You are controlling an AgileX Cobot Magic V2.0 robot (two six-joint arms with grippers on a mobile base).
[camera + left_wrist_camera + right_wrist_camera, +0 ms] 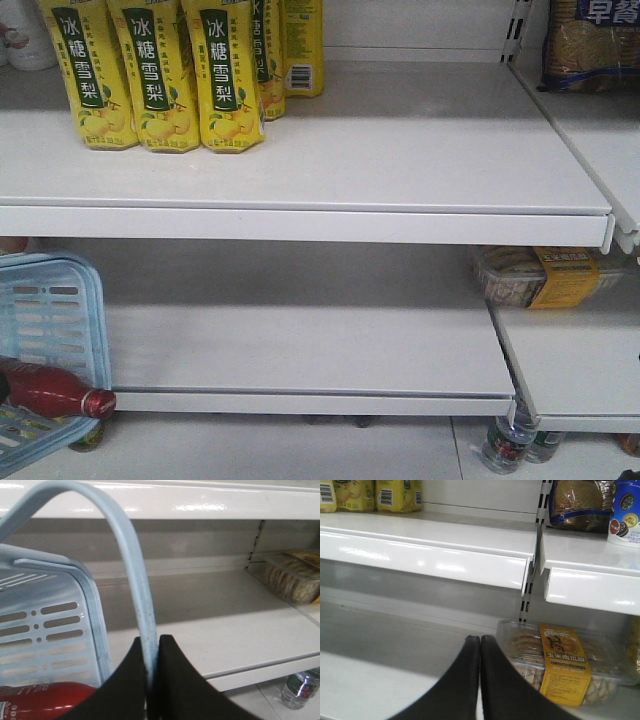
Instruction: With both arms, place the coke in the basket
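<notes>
White shelves (300,150), one basket (55,300), one coke (50,390) inside.

yellow cartons (160,75) reading 冰糖雪梨

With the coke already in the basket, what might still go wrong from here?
The left hand pinches only the thin handle, so the basket may swing or slip. The coke lies loose at the rim, its cap poking past; a tilt may roll it out. The right hand is shut and empty, giving no support.
</notes>
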